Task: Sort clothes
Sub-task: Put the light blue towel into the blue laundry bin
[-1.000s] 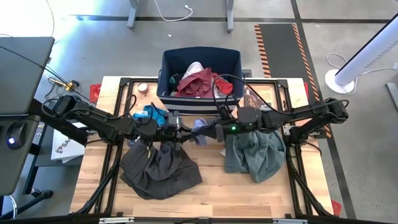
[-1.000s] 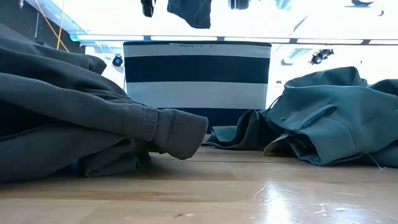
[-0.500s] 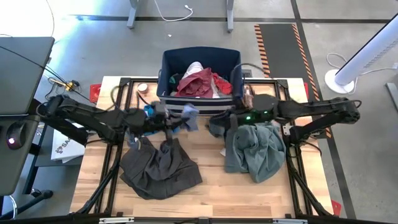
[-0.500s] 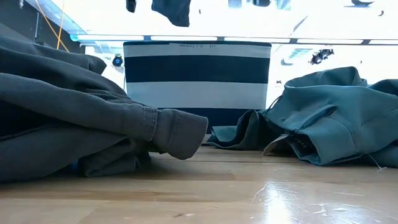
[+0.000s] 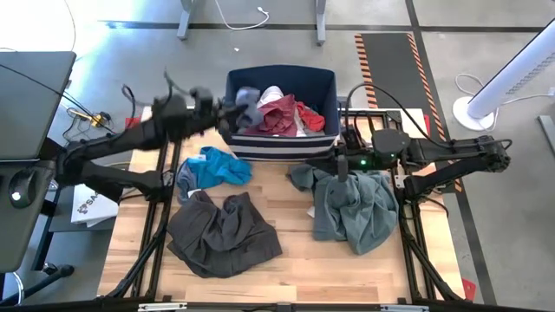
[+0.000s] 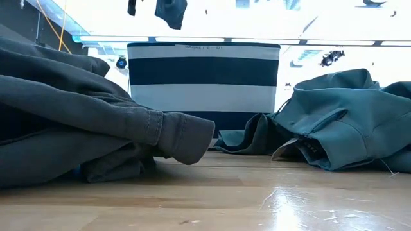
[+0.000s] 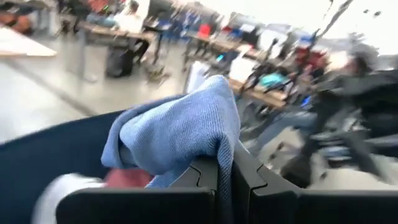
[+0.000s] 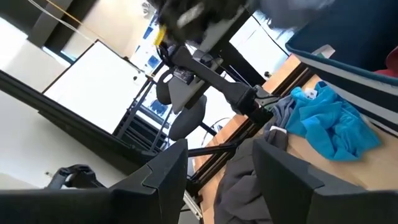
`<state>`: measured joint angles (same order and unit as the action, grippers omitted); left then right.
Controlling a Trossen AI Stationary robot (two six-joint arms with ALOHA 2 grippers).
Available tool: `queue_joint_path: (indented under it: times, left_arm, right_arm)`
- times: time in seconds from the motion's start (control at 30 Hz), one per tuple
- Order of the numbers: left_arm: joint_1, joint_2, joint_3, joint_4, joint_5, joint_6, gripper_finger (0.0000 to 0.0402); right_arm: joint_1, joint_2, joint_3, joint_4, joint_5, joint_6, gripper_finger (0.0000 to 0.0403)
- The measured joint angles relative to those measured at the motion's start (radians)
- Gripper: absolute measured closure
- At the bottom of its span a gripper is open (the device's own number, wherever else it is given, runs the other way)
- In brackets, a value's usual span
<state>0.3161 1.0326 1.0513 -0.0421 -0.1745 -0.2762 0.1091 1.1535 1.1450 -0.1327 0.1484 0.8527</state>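
Over the navy bin's (image 5: 328, 104) left rim, the left pincer (image 7: 225, 180) grips a grey-blue sock (image 7: 180, 134). Right pincer (image 8: 214, 168), fingers apart, hovers above the grey-green shirt (image 5: 357, 206) near the surface's right edge.

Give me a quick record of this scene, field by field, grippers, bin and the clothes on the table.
left gripper: shut on blue-grey sock, above the bin's left rim
right gripper: open, empty, over the table's right side
bin: navy, white stripes, holding maroon piece and white piece
bright blue piece: on the table, left of centre
dark grey-brown trousers: front left
grey-green shirt: right side
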Motion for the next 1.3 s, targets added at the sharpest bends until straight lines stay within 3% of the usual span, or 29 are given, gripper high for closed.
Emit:
queue_joint_path:
  times: [0.17,0.3,0.43,0.7,0.83,1.07,1.3]
  left_arm:
    - [0.225,0.122,0.169,-0.23,0.151,-0.068,0.0401]
    - [0.331,0.206,0.229,-0.278,0.254,-0.154,0.0393]
    - [0.383,0.254,0.263,-0.272,0.3,-0.197,0.0387]
    - [0.428,0.315,0.298,-0.32,0.425,-0.09,0.0375]
    - [0.458,0.352,0.298,-0.377,0.5,-0.08,0.0329]
    - [0.507,0.36,0.297,-0.366,0.507,-0.078,0.0215]
    - [0.516,0.298,0.297,-0.334,0.534,0.05,0.0197]
  right_arm:
    - [0.005,0.0,0.0,-0.001,0.0,0.004,0.0225]
    - [0.005,0.0,0.0,-0.001,0.0,0.006,0.0225]
    - [0.014,0.0,0.0,-0.001,0.002,0.029,0.0225]
    - [0.033,0.0,0.0,-0.007,0.015,0.04,0.0225]
    - [0.041,0.0,0.0,-0.007,0.052,0.055,0.0225]
    - [0.047,0.01,0.0,-0.007,0.061,0.078,0.0225]
    - [0.062,0.021,0.0,-0.039,0.063,0.09,0.0225]
